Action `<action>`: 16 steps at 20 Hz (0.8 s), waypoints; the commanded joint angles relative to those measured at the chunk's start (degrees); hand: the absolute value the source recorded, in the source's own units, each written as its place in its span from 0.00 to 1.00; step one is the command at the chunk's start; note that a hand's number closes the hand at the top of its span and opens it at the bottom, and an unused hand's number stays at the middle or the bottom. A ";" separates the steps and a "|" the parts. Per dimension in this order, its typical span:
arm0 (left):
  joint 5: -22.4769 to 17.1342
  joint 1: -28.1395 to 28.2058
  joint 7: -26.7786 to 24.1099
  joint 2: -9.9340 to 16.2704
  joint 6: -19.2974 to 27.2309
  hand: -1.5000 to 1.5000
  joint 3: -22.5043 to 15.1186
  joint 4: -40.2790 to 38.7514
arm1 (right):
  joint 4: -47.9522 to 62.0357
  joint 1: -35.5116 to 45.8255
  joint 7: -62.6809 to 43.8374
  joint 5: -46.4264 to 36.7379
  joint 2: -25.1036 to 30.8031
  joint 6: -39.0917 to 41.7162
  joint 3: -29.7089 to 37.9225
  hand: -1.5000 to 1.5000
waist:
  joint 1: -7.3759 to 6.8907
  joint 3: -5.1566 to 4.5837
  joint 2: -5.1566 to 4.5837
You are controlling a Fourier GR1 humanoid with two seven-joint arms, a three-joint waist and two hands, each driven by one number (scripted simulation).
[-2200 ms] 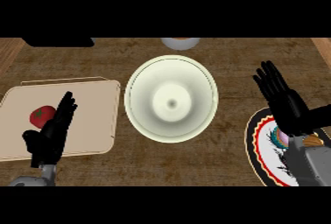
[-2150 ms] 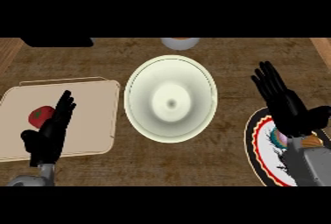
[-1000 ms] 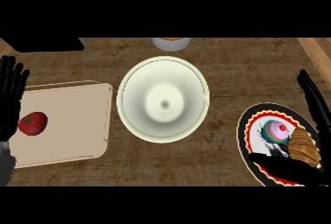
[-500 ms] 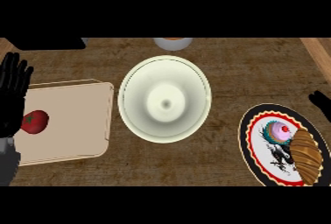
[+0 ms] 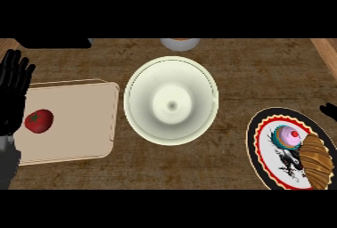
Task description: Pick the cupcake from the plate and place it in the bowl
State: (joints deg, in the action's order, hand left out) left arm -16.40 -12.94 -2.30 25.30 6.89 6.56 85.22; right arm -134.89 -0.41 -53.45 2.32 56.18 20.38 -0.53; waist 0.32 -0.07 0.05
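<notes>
So it's a brown wooden counter [image 5: 263, 80] with a pretty rough, grainy top, seen from straight above. Dead center sits a big cream-colored bowl [image 5: 171, 100], nothing in it. Off at the lower right there's a plate [image 5: 263, 151] with a red, yellow and black scalloped rim, partly cut off by the edge of the view, and the cupcake [image 5: 288, 136] is sitting on it, pink and teal frosting with a little red dot on top. Right beside the cupcake, touching or close to it, is a brown ridged pastry that looks like a croissant [image 5: 318, 161], and there's some dark pattern on the white part of the plate that I can't really make out. So the cupcake is on the plate, well apart from the bowl. On the left side there's a tan cutting board [image 5: 72, 120] with a red tomato [image 5: 39, 120] lying near its left edge. The left hand [image 5: 13, 93] shows at the far left edge, fingers straight and spread, pointing up, just resting there and overlapping the board's left edge, holding nothing. The right hand [image 5: 328, 110] is barely in view, only a black sliver at the right edge just above the plate, so I can't tell what it's doing. Up at the top edge, above the bowl, there's a small pale round container [image 5: 179, 43] with something orange in it, mostly cut off.
</notes>
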 commanded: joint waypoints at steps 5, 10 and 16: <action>3.70 0.32 -1.96 -4.63 1.46 0.50 -1.80 0.17 | 11.03 2.54 4.57 -6.61 -5.03 5.11 -2.71 0.00 | -0.68 0.07 -0.20; 1.01 -0.25 -0.75 -1.57 -3.52 0.50 3.18 -1.19 | 10.84 -0.55 6.23 -7.08 -9.05 9.14 1.60 0.00 | -0.15 0.06 -0.02; 4.43 1.05 -0.36 -4.21 -1.22 0.50 1.53 0.95 | 16.25 -6.41 15.78 -21.42 -14.36 6.29 -1.68 0.00 | -0.03 0.11 -0.01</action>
State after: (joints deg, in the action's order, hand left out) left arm -13.07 -13.05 -1.54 22.12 5.67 8.04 85.91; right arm -121.49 -2.13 -44.18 -12.17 44.07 27.41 -2.14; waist 0.10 0.00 0.01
